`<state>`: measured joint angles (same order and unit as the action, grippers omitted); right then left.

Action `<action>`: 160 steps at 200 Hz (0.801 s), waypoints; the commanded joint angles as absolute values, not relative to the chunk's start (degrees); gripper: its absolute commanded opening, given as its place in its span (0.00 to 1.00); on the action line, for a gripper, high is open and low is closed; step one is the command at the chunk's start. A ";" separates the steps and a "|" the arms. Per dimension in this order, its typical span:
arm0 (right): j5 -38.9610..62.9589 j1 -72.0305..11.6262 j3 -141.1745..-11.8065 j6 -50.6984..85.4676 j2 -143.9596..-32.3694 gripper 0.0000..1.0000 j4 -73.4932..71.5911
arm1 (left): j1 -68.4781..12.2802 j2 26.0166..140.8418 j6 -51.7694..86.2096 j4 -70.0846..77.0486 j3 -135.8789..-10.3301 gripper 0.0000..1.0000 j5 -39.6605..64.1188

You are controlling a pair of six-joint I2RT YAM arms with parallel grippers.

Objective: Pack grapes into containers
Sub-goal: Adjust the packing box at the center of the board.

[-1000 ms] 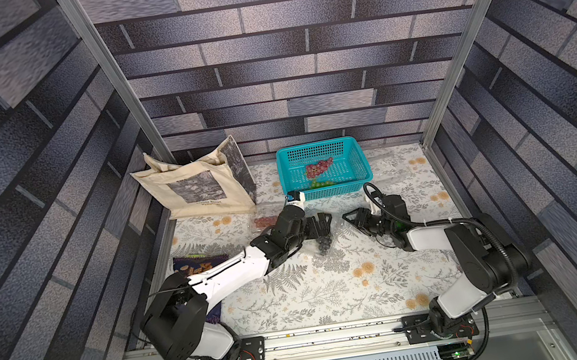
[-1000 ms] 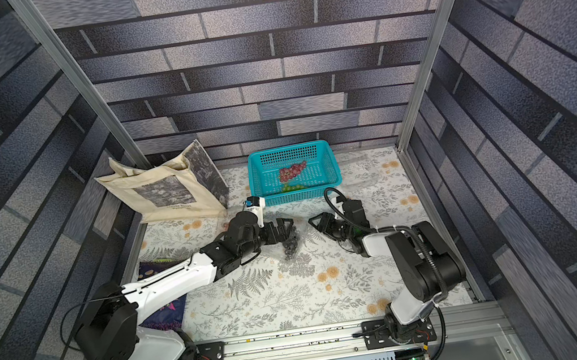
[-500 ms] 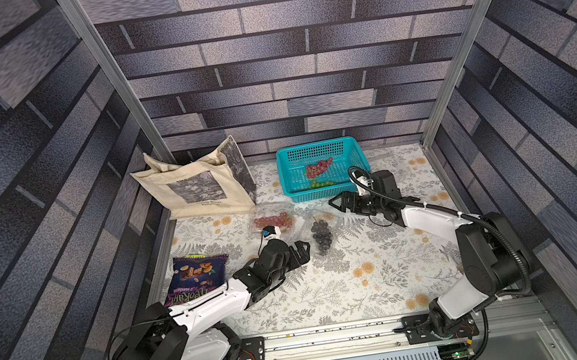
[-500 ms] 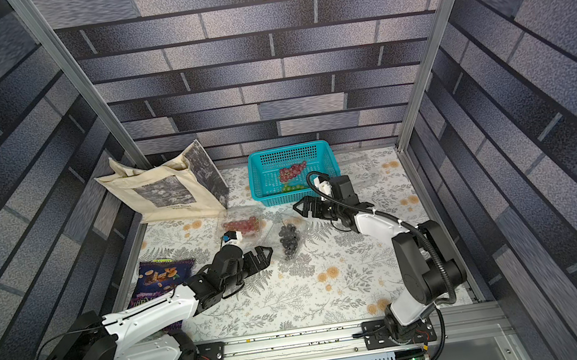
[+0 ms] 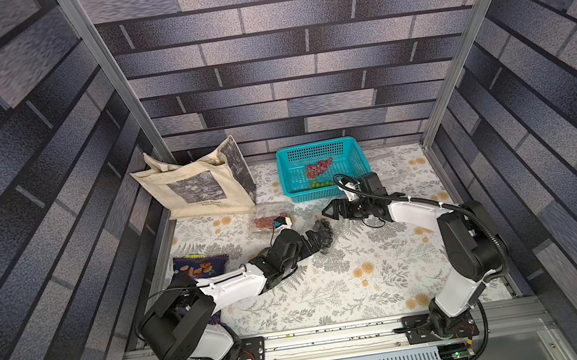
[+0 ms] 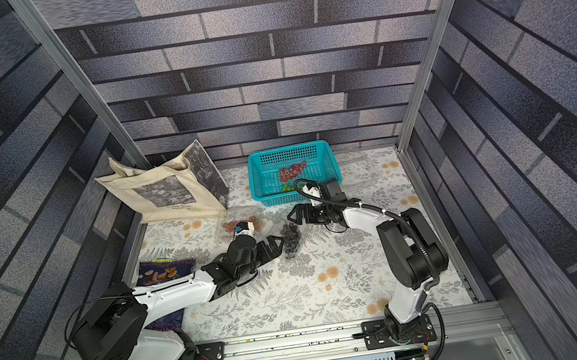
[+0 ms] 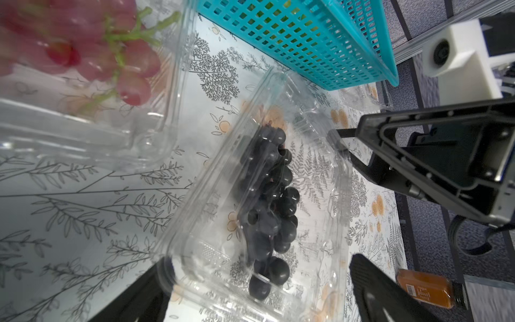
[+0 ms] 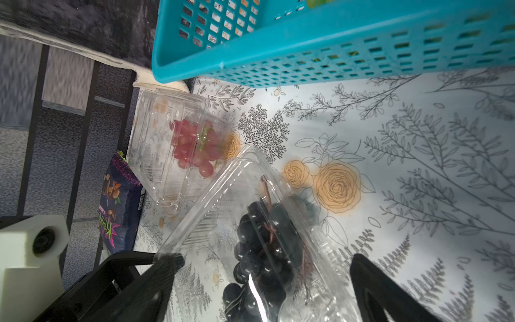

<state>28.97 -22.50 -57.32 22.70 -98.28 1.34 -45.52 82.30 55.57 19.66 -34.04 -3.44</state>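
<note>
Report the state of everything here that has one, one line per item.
dark-grape container, lid over the dark grapes, latch unclear
red-grape container, holds a red bunch
left hand, open, straddling the dark-grape container
right hand, open, at its other end
teal basket, holds red and green grapes
tote bag, propped upright
snack bag, lying flat

Both arms are stretched low and forward, with the left tool (image 5: 319, 241) and the right tool (image 5: 330, 213) spread wide and pointed toward each other, near but apart.
</note>
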 commanded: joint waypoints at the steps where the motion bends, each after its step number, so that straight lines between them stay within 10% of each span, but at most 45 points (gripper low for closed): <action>1: 29.31 -22.84 -55.24 23.43 -95.93 1.00 1.59 | -44.99 83.42 53.56 21.18 -36.91 1.00 -2.88; 160: 19.70 -19.09 -40.73 27.01 -80.21 1.00 4.46 | -41.68 98.84 47.84 20.59 -54.13 1.00 3.69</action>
<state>22.44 -20.27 -42.04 24.73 -82.76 2.37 -42.26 97.91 49.91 20.08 -51.59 1.56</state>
